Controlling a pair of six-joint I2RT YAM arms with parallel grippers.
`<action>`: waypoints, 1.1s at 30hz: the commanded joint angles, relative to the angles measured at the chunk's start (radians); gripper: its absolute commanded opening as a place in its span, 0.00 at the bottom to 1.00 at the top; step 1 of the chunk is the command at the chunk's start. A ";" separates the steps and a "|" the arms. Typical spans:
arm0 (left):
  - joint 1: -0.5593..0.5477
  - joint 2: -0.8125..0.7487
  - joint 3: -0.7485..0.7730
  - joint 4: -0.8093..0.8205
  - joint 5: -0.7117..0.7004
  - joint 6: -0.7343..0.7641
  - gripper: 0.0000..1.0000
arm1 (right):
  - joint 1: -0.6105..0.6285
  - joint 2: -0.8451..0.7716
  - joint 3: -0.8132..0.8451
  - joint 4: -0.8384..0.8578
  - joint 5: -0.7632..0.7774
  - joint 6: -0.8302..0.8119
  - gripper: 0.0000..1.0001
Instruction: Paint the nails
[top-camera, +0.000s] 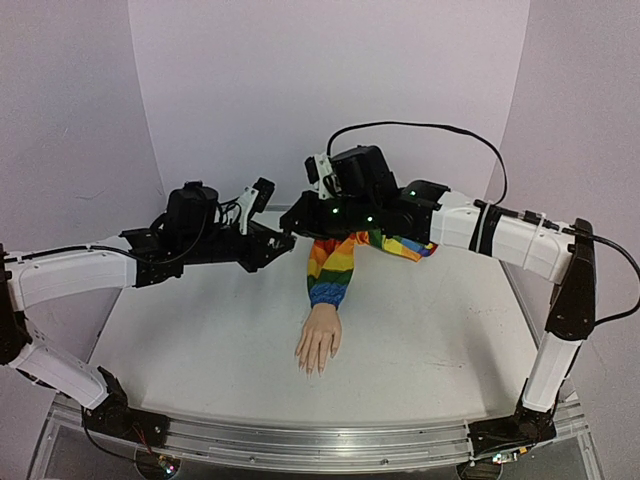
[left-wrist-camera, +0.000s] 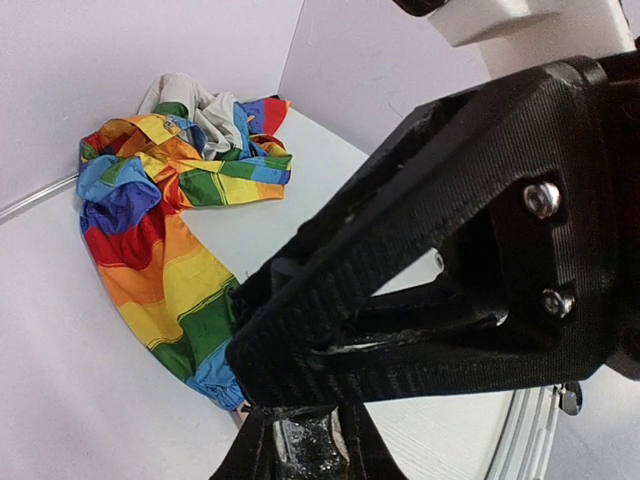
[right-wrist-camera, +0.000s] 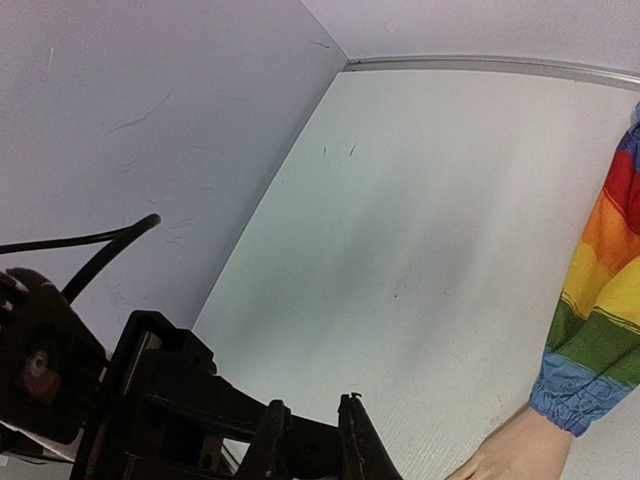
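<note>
As both arms meet above the back of the counter (top-camera: 200, 340), the overhead view shows the left gripper (top-camera: 272, 240) and the right gripper (top-camera: 296, 222) tip to tip. The mannequin hand (top-camera: 320, 341) lies flat well apart from both sets of jaws, on their near side. Its rainbow sleeve (top-camera: 333, 268) trails back beneath the right arm. The nails (top-camera: 314, 367), at the fingertips pointing away from the jaws, are too small to show any colour.

From the left wrist, the left jaws at the bottom edge appear closed on a glossy dark item, seemingly the small dark bottle (left-wrist-camera: 303, 447). Just above them the right gripper's fingers taper almost together, tips right over that item. Whether they pinch its cap is hidden. Bunched sleeve fabric lies beyond the jaws.

From the right wrist, the right jaws stand narrowly set at the bottom edge, with whatever is between them unseen. The mannequin hand's wrist and cuff sit off to their right on the counter.

On this evidence, the step in hand is opening the polish, not yet painting. The next move calls for a firm hold by the left jaws and a clean lift of the cap by the right. After that comes a careful descent to the tiny nails.
</note>
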 joint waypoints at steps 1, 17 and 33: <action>-0.002 0.005 0.059 0.005 0.027 0.011 0.00 | 0.007 -0.006 0.067 0.028 0.022 -0.052 0.00; 0.033 -0.070 0.179 0.016 0.776 -0.018 0.00 | -0.048 -0.118 -0.068 0.173 -1.153 -0.525 0.00; 0.021 -0.165 0.051 0.015 -0.116 0.027 0.00 | -0.130 -0.184 -0.138 0.178 -0.711 -0.526 0.58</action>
